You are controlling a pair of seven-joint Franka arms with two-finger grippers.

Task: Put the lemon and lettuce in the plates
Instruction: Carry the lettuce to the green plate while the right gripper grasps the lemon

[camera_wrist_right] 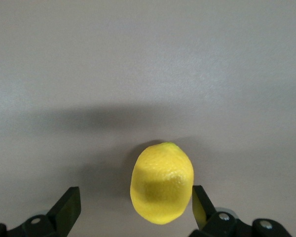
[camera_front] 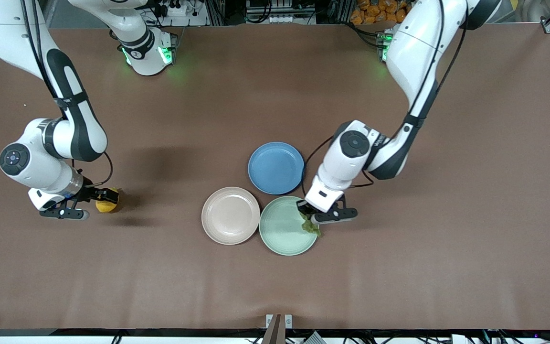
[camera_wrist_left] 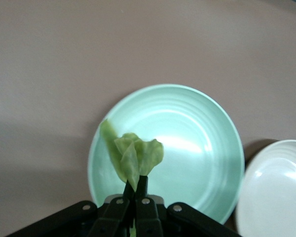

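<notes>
The yellow lemon [camera_front: 105, 206] lies on the brown table toward the right arm's end. My right gripper [camera_front: 111, 197] is open above the lemon [camera_wrist_right: 162, 182], which is not yet between its fingers [camera_wrist_right: 67, 209]. My left gripper [camera_front: 306, 216] is shut on the green lettuce [camera_front: 311, 227] leaf and holds it over the rim of the mint green plate [camera_front: 280, 229]. In the left wrist view the lettuce [camera_wrist_left: 133, 157] hangs from the left gripper [camera_wrist_left: 135, 189] above that plate [camera_wrist_left: 197, 143]. The beige-pink plate [camera_front: 230, 215] sits beside the green one and holds nothing.
A blue plate [camera_front: 276, 167] sits farther from the front camera than the two pale plates, touching the green one's edge. The beige-pink plate's rim also shows in the left wrist view [camera_wrist_left: 276, 192]. Bare table surrounds the plates and the lemon.
</notes>
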